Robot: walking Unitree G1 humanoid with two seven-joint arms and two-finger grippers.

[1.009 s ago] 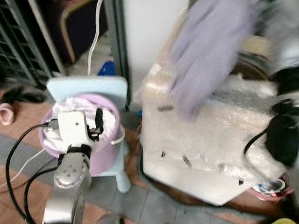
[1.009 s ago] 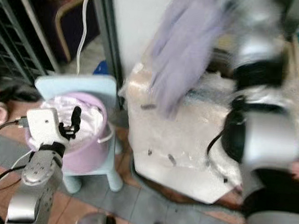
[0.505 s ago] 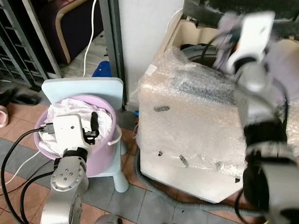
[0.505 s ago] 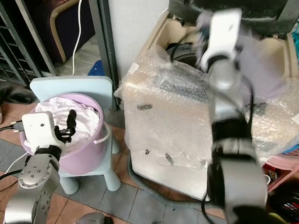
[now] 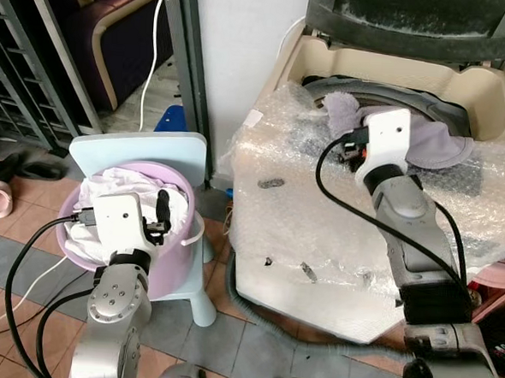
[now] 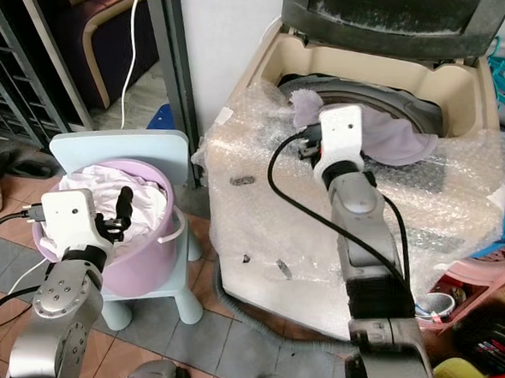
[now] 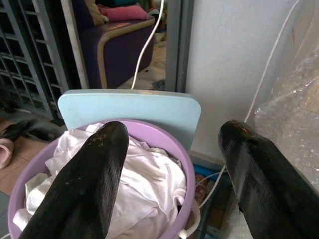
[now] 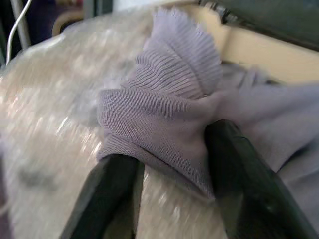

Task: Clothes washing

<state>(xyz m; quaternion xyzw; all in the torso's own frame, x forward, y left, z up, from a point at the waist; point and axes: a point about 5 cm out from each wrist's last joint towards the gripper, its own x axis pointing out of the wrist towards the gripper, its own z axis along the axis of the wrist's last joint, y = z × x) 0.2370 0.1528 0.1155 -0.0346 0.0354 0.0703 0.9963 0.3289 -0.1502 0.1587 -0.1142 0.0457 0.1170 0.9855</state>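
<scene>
Behind right gripper point(image 8: 172, 164), half-hidden lilac garment point(image 8: 169, 109)

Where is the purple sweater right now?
The purple sweater is draped over the front rim of the open washing machine, on the robot's right side. The right claw is pinching a bunch of it.

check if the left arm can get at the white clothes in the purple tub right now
Probably yes. The left gripper hovers just over the white clothes with its fingers spread wide, and nothing lies between them and the purple tub.
</scene>
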